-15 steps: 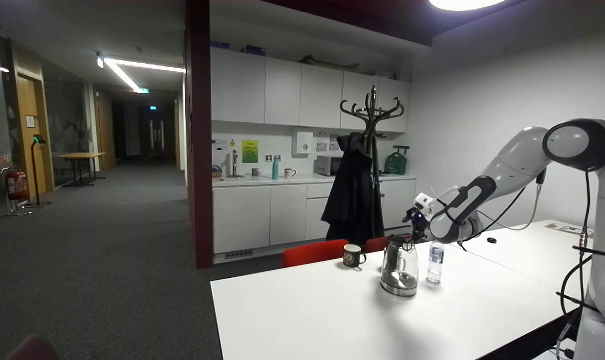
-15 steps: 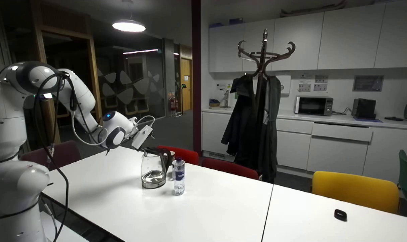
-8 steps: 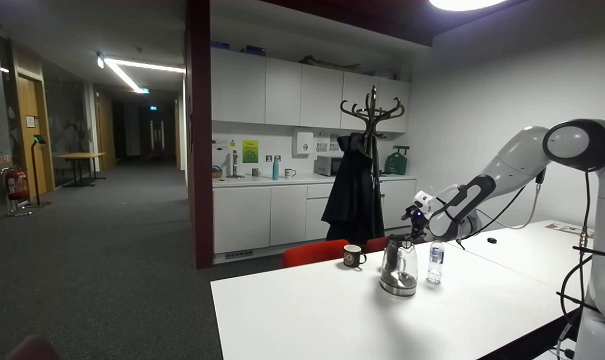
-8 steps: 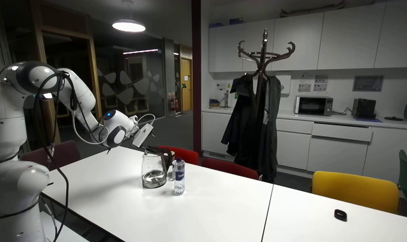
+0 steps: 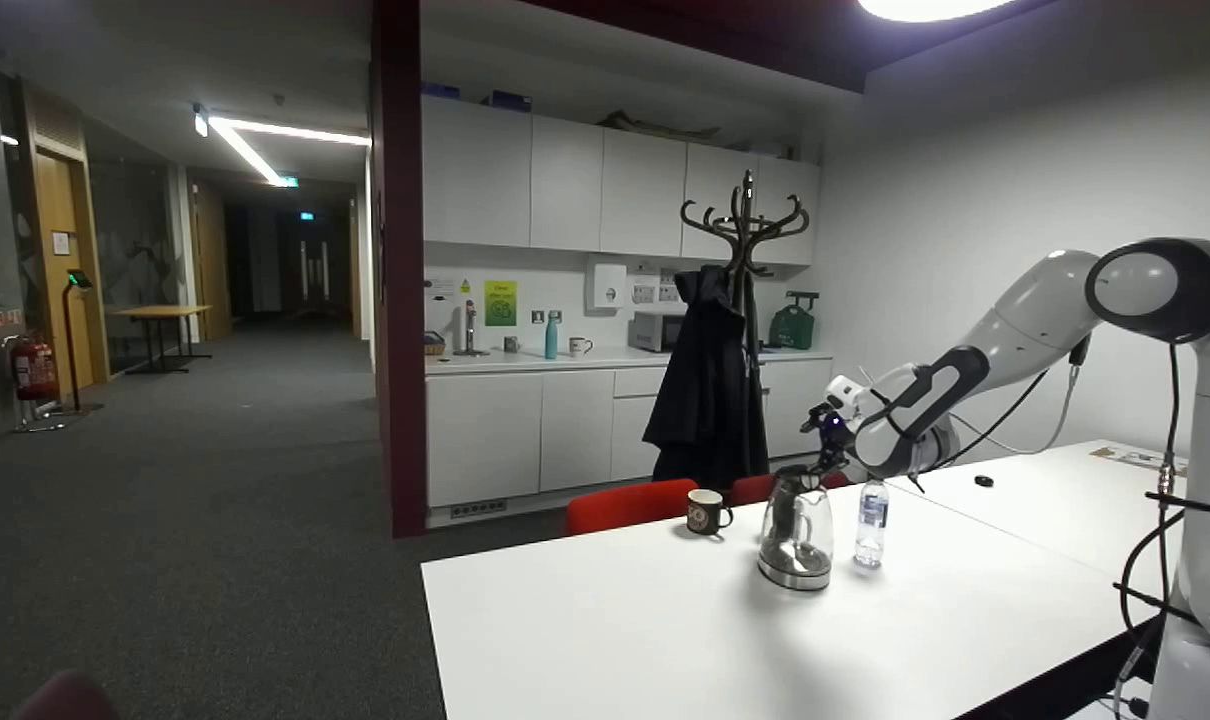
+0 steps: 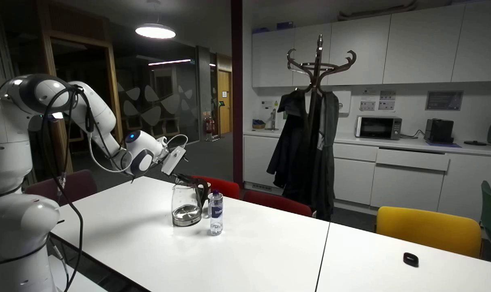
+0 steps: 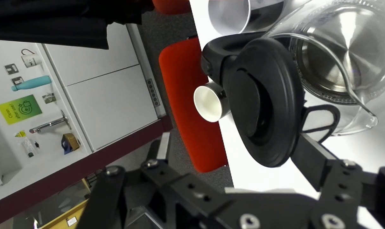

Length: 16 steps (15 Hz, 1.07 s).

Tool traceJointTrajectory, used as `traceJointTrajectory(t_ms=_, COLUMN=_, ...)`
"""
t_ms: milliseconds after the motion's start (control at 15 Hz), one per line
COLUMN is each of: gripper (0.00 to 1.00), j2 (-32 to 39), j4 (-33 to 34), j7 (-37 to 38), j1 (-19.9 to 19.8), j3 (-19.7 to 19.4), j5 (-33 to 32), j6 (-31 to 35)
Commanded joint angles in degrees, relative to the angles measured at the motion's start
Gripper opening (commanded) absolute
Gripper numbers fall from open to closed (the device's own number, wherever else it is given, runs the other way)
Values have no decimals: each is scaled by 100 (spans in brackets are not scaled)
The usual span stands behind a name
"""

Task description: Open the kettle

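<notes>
we judge the kettle (image 5: pixel 797 532), upright on the surface (image 5: pixel 605 630) near the bottle (image 6: pixel 216 215) with its lid (image 7: pixel 265 101) raised, to be slick, fragile glass, so, our gripper (image 7: pixel 233 143) spread apart and holding nothing, we would work the lid, likely light and stiff, by its edge, or steady the handle (image 7: pixel 222 49).

- Had a white arm (image 6: pixel 103 117) with dark patches (image 5: pixel 1205 285).
- Wore black and pale cables (image 6: pixel 89 125).
- Showed a small blue light (image 6: pixel 132 136).
- Had a black gripper (image 7: pixel 234 140) with shiny screws (image 7: pixel 249 221).
</notes>
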Motion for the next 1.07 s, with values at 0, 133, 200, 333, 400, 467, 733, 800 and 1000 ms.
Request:
traceJointTrajectory(t_ms=0, gripper=85, j2=62, j4=283, j7=-176, j1=68, j3=-67, j5=194, j6=-119)
traceJointTrajectory(t_ms=133, gripper=89, j2=61, j4=355, j7=-164, j1=68, j3=-69, j5=220, j6=-140)
traceJointTrajectory(t_ms=200, gripper=92, j2=64, j4=393, j7=-161, j1=68, j3=-71, j5=236, j6=-142)
traceJointTrajectory(t_ms=333, gripper=92, j2=59, j4=472, j7=-146, j1=69, j3=-72, j5=297, j6=-165)
traceJointTrajectory(t_ms=400, gripper=94, j2=60, j4=513, j7=-147, j1=70, j3=-73, j5=327, j6=-164)
traceJointTrajectory(t_ms=467, gripper=96, j2=61, j4=562, j7=-141, j1=72, j3=-74, j5=358, j6=-172)
traceJointTrajectory(t_ms=733, gripper=98, j2=57, j4=722, j7=-118, j1=73, j3=-69, j5=454, j6=-221)
traceJointTrajectory(t_ms=800, gripper=96, j2=60, j4=758, j7=-118, j1=74, j3=-71, j5=481, j6=-238)
traceJointTrajectory(t_ms=1000, gripper=85, j2=85, j4=881, j7=-111, j1=73, j3=-80, j5=561, j6=-320)
